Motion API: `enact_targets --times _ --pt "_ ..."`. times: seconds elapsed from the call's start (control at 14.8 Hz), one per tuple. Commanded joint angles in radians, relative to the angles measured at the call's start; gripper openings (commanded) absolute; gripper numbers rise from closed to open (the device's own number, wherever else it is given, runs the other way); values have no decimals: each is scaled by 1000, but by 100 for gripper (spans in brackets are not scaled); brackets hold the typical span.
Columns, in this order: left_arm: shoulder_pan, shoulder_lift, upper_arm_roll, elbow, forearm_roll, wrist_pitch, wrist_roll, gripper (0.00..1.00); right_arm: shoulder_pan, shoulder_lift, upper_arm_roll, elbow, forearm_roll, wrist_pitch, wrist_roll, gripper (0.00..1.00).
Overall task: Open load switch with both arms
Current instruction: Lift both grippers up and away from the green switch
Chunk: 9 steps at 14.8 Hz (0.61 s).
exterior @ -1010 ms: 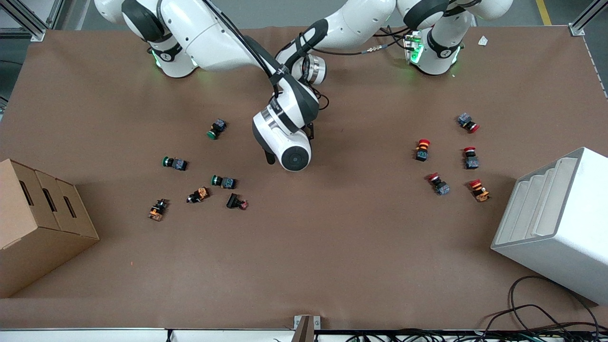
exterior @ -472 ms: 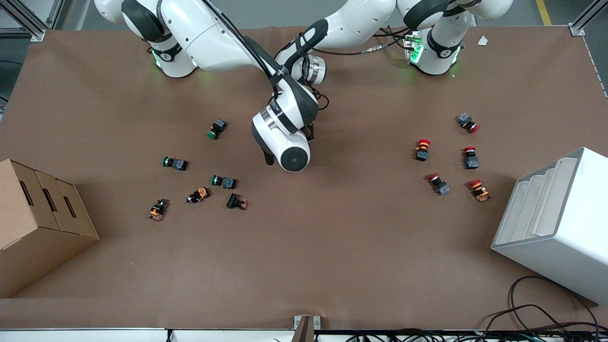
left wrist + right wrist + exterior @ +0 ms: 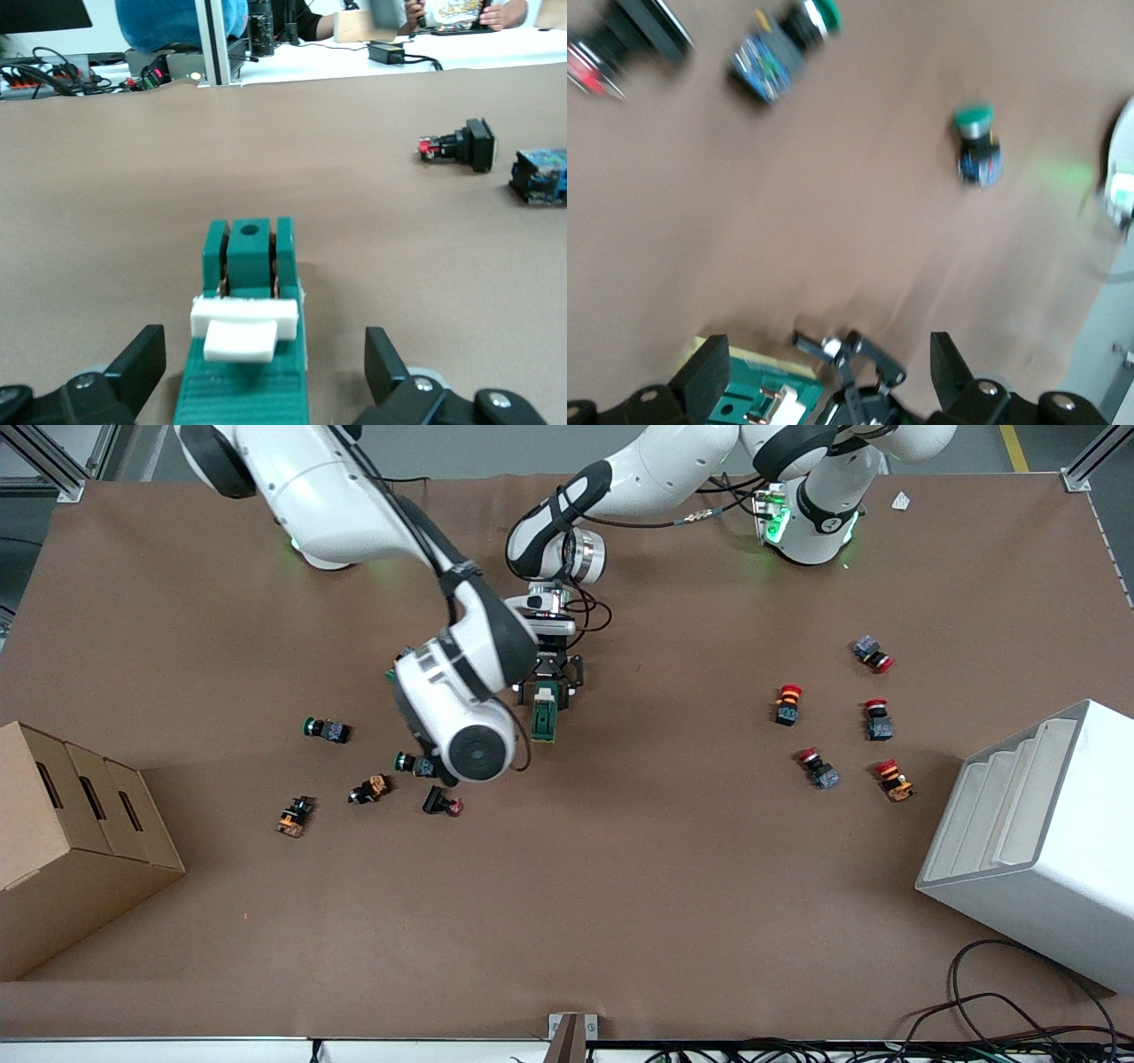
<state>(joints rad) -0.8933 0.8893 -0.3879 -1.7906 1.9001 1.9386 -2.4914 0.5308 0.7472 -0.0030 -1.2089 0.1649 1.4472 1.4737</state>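
Observation:
The load switch (image 3: pixel 543 721), a dark-green block with a white lever, lies on the brown table near its middle. My left gripper (image 3: pixel 550 691) stands low over the end of it that points to the arms' bases. In the left wrist view the load switch (image 3: pixel 248 354) sits between the black fingers (image 3: pixel 140 363) of my left gripper (image 3: pixel 264 367), which is open with a gap on each side. My right gripper (image 3: pixel 828 365) is open and holds nothing. It hangs over the table beside the load switch (image 3: pixel 757 398), toward the right arm's end. In the front view its wrist (image 3: pixel 461 722) hides its fingers.
Green push-buttons (image 3: pixel 326 730) (image 3: pixel 417 763), orange ones (image 3: pixel 369 788) and a black one (image 3: pixel 441 803) lie near the right hand. Red push-buttons (image 3: pixel 787 703) lie toward the left arm's end. A cardboard box (image 3: pixel 71 841) and a white rack (image 3: pixel 1036 841) stand at the table's ends.
My right arm has swung off toward its own end of the table, uncovering the load switch and my left gripper. The left arm has not moved.

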Motion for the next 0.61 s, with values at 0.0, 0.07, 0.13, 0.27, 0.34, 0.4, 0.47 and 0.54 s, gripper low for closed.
enact_targets --times 0.0,0.07,0.13,0.27,0.34,0.4,0.47,0.54 --pt "-1 -62 -12 7 -122 16 70 98 -135 -100 20 -37 -22 -33 -253 100" --pt "-1 -82 -16 8 -180 16 118 98 -178 -126 20 -46 -27 -37 -345 100" --pt "2 -110 -19 10 -237 19 165 98 -217 -150 20 -55 -44 -42 -445 100" --pt "7 -153 -20 22 -321 45 215 98 -280 -196 20 -60 -103 -53 -679 100" --pt "7 -164 -20 40 -364 51 233 98 -320 -219 20 -61 -126 -53 -817 100" --pt "7 -171 -20 66 -407 51 265 98 -359 -235 20 -61 -131 -51 -940 100" --pt "8 -174 -20 97 -461 53 316 98 -392 -248 20 -60 -134 -44 -1039 100" --pt "13 -179 -19 137 -528 53 374 98 -420 -259 20 -57 -139 -38 -1109 100"
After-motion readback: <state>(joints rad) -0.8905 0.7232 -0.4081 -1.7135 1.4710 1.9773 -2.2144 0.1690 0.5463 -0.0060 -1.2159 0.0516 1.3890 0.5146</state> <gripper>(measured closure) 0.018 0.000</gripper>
